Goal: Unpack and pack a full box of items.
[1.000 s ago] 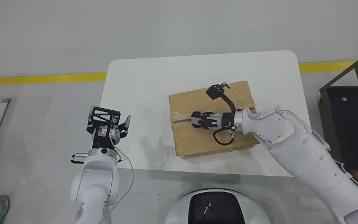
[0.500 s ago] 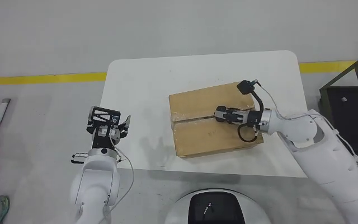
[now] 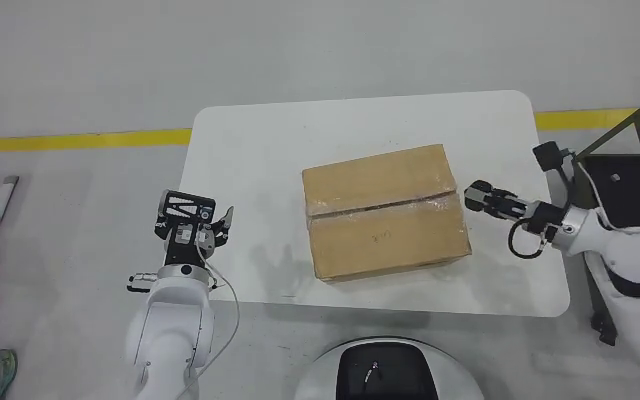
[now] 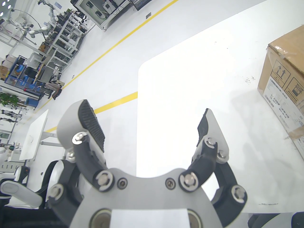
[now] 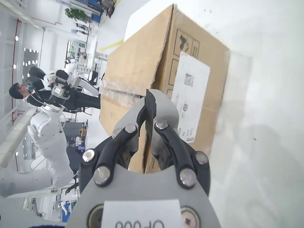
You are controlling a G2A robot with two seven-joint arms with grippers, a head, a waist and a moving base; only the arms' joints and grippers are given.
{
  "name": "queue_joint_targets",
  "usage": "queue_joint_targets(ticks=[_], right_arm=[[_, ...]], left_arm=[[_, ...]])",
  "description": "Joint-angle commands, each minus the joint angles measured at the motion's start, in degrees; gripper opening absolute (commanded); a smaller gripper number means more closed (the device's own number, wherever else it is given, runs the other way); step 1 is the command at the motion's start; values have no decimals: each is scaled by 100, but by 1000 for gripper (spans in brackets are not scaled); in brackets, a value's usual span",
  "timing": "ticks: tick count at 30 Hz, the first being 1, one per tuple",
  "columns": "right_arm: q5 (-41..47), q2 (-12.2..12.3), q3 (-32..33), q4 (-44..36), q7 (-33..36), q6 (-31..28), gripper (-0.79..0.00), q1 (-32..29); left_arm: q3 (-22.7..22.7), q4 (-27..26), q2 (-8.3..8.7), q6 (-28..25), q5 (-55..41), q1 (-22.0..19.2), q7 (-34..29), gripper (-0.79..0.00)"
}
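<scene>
Withdrawn off the box (image 3: 385,212), the right gripper (image 3: 479,192) is pressed together, empty; the left gripper (image 4: 147,122) is spread apart. Flaps (image 3: 378,178) could be torn by clinging tape (image 5: 114,90).

Your robot has smooth white arms (image 3: 172,335); its left end effector (image 4: 146,119) is grey with black ribbed pads (image 4: 91,122) and shiny screws (image 4: 103,179).

A white table (image 3: 260,170) carries one closed, taped cardboard box (image 3: 385,210) near its middle

The brown rectangular cardboard box (image 3: 386,211) sits closed on the white tabletop (image 3: 260,160), slightly skewed, clear tape along its top seam, labels on its ends.
</scene>
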Motion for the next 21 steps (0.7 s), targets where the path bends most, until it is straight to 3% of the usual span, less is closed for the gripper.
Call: queue_joint_targets(ticks=[1, 6, 11, 17, 21], right_arm=[[390, 5, 208, -235, -43, -57, -785, -104], [648, -5, -135, -881, -15, -153, -785, 195], [374, -111, -1572, -750, 67, -15, -785, 1270], [223, -480, -3637, 344, -197, 171, -785, 2767], [556, -795, -4592, 1221, -484, 182, -785, 3446]], left_arm=[[0, 0, 0, 0, 0, 0, 0, 0], [0, 0, 0, 0, 0, 0, 0, 0], [0, 0, 0, 0, 0, 0, 0, 0], [0, 0, 0, 0, 0, 0, 0, 0], [0, 0, 0, 0, 0, 0, 0, 0]])
